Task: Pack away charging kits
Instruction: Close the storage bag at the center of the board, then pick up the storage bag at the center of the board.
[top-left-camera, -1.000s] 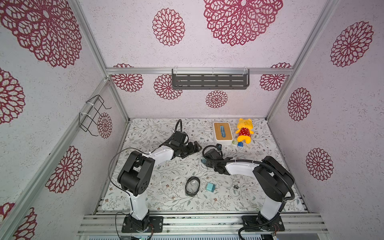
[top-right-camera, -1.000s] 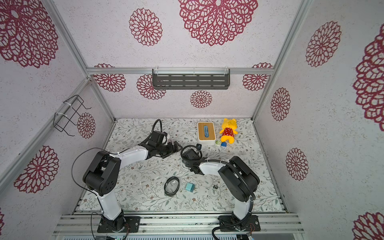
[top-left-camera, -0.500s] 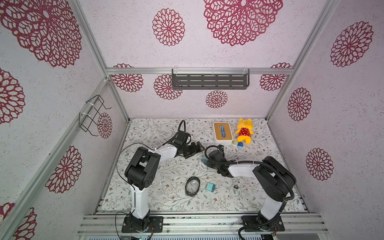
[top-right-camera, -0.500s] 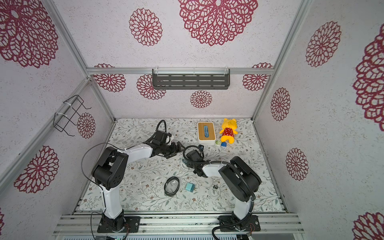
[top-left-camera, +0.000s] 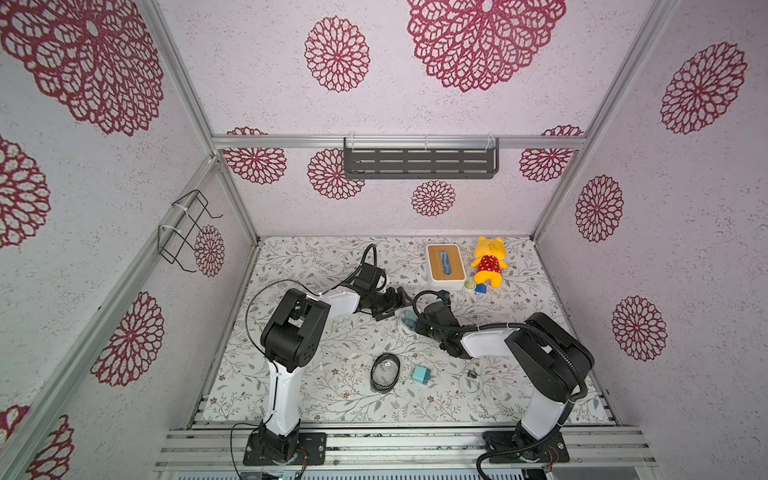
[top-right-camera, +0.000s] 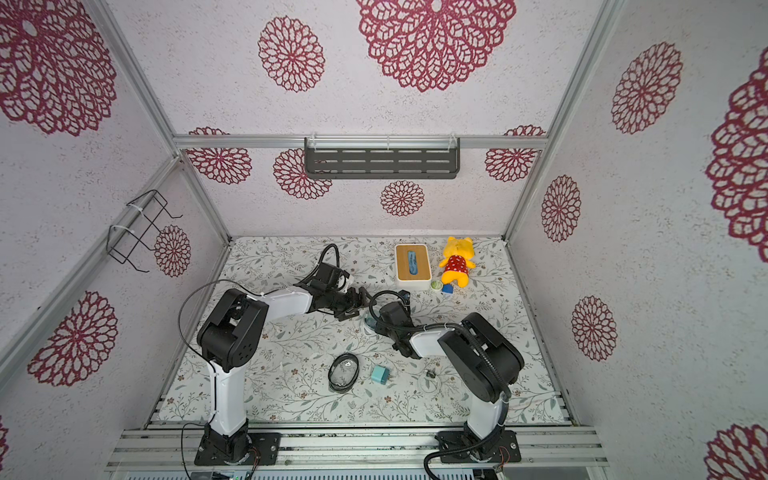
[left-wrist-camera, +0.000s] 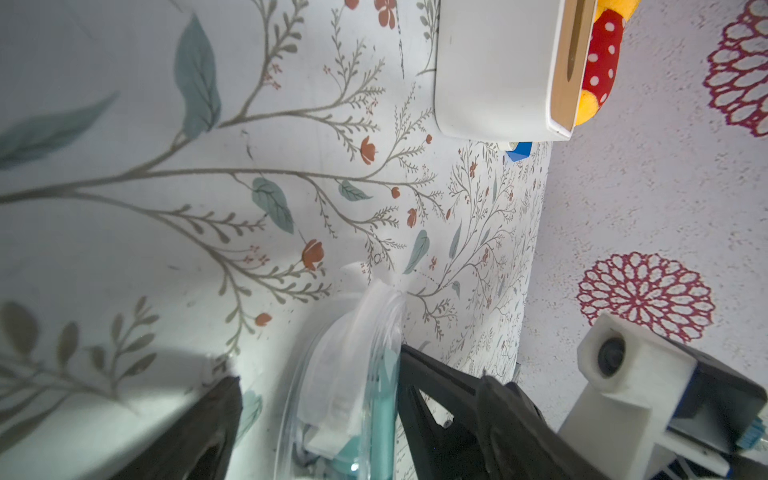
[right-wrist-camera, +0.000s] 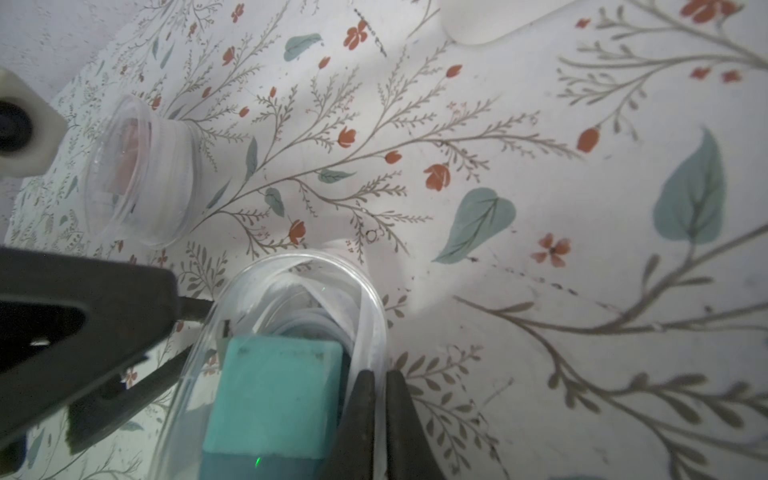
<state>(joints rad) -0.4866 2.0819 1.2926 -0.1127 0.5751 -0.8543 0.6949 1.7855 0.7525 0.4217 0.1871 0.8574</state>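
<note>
A clear oval case (right-wrist-camera: 291, 291) lies mid-table holding a teal charger (right-wrist-camera: 274, 395) and a pale coiled cable (right-wrist-camera: 316, 316). My right gripper (right-wrist-camera: 380, 399) is shut on the case's rim. My left gripper (left-wrist-camera: 320, 365) is open and straddles the same case (left-wrist-camera: 349, 374), one finger touching its side. In both top views the two grippers meet at this case (top-left-camera: 409, 322) (top-right-camera: 370, 322). A second clear case (right-wrist-camera: 137, 174) with a pink charger lies beyond it. Near the front lie another case (top-left-camera: 385, 372), a loose teal charger (top-left-camera: 422, 374) and a coiled cable (top-left-camera: 471, 380).
At the back right stand a white box with a wooden top (top-left-camera: 445, 266) and a yellow plush (top-left-camera: 488, 262), with a small blue block (top-left-camera: 481, 288) beside them. A wire rack (top-left-camera: 187, 230) hangs on the left wall and a dark shelf (top-left-camera: 419, 162) on the back wall.
The right jaws have closed on the case's rim. The left arm has swung in toward the case and its jaws have narrowed slightly.
</note>
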